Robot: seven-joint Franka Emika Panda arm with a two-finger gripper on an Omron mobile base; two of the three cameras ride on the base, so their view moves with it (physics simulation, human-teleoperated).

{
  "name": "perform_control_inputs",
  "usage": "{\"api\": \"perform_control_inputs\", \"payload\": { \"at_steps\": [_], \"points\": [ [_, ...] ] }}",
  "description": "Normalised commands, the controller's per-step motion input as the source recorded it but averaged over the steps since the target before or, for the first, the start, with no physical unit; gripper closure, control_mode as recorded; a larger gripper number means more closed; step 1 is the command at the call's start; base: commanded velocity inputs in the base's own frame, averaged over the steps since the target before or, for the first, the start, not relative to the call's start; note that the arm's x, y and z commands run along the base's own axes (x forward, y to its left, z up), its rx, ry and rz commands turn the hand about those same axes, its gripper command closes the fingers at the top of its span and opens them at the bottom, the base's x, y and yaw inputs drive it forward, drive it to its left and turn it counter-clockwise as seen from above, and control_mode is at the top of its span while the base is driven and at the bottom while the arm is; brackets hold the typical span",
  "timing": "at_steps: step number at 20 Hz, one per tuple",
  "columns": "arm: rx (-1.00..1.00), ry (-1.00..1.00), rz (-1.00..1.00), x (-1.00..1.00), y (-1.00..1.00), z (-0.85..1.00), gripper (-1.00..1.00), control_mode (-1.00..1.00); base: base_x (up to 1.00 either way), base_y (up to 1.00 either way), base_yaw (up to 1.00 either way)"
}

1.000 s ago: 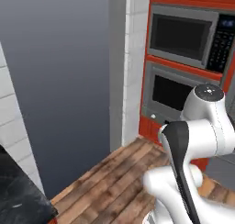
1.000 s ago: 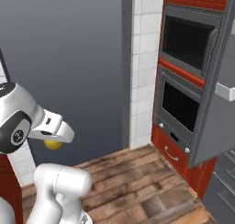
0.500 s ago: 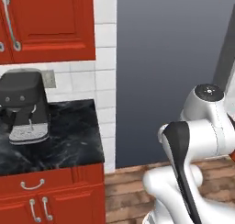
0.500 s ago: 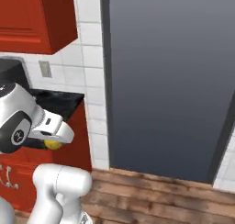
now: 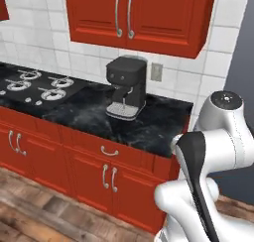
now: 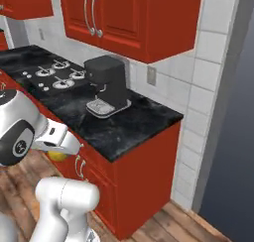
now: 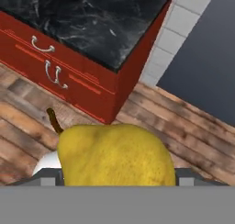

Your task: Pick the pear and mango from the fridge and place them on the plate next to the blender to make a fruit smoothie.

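Observation:
The yellow pear (image 7: 114, 154) with its brown stem fills the lower half of the hand view, and the fingertips show on either side of it. In the right base view a bit of the pear (image 6: 58, 156) shows under my gripper (image 6: 59, 148), which is shut on it and held low in front of the red cabinets. The tall grey panel at the right edge, also seen in the hand view, is part of the wall. The fridge, the mango, the plate and the blender are out of view.
A black coffee machine (image 5: 126, 87) stands on the black marble counter (image 5: 149, 124), with a gas stove (image 5: 39, 85) to its left. Red drawers and doors (image 5: 106, 174) run below, red wall cabinets (image 5: 134, 13) above. Wood floor (image 7: 193, 126) lies between counter and grey wall panel.
The whole picture has swung from the oven, past the grey wall panel, to the counter with the coffee machine, so the base has turned. The pear has stayed in my gripper.

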Motion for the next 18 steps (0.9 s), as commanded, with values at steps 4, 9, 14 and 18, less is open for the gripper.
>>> {"api": "perform_control_inputs", "payload": {
  "at_steps": [4,9,14,18],
  "points": [
    [0.0,0.0,0.0,0.0,0.0,0.0,1.0,1.0,0.15,0.62,0.75],
    [0.0,0.0,0.0,0.0,0.0,0.0,1.0,1.0,0.16,0.66,0.72],
    [0.0,0.0,0.0,0.0,0.0,0.0,1.0,1.0,0.17,0.66,0.7],
    [0.0,0.0,0.0,0.0,0.0,0.0,1.0,1.0,0.18,0.48,0.73]
  ]
}}
